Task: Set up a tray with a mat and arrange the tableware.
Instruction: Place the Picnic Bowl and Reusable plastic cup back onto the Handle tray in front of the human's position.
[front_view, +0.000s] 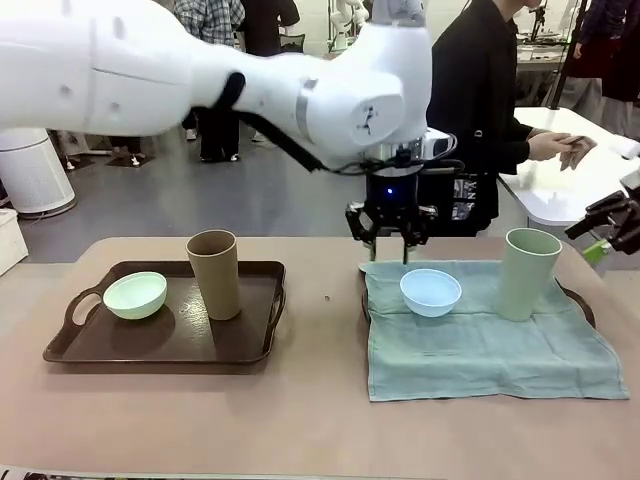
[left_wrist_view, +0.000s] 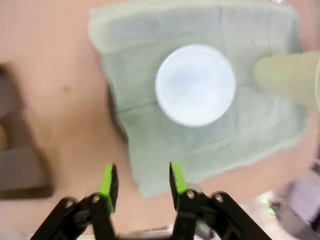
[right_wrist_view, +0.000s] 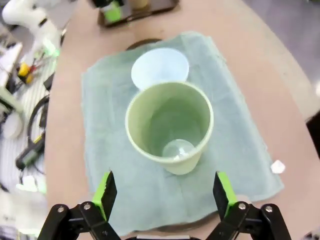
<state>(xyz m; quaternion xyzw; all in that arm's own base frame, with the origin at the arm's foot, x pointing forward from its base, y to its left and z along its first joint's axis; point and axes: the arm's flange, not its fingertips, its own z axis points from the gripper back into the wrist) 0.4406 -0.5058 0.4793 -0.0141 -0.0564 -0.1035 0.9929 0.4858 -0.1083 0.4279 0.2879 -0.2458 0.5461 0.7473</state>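
Emptiness is the state of my left jaws: half spread, nothing between them, hanging over the left part of the green mat (front_view: 480, 350), to the near left of the light blue bowl (front_view: 431, 291). The bowl sits upright on the mat, which covers the tray (front_view: 578, 297) on my right side of the table (front_view: 300, 420). The pale green tumbler (front_view: 528, 275) stands near it on the same mat, and my right jaws hover wide and empty to the tumbler's right.

I judge the bowl to be my left arm's business. To take it cleanly I would:
- come straight down over its near rim
- put one pad inside the wall and one outside
- close gently, since the wall looks thin and slick
- stay above the cloth, as a snagged mat would drag the tall tumbler over

The mint green bowl (front_view: 135, 294) and tan tumbler (front_view: 214, 275) stand on the bare brown tray (front_view: 160, 345) on my left.
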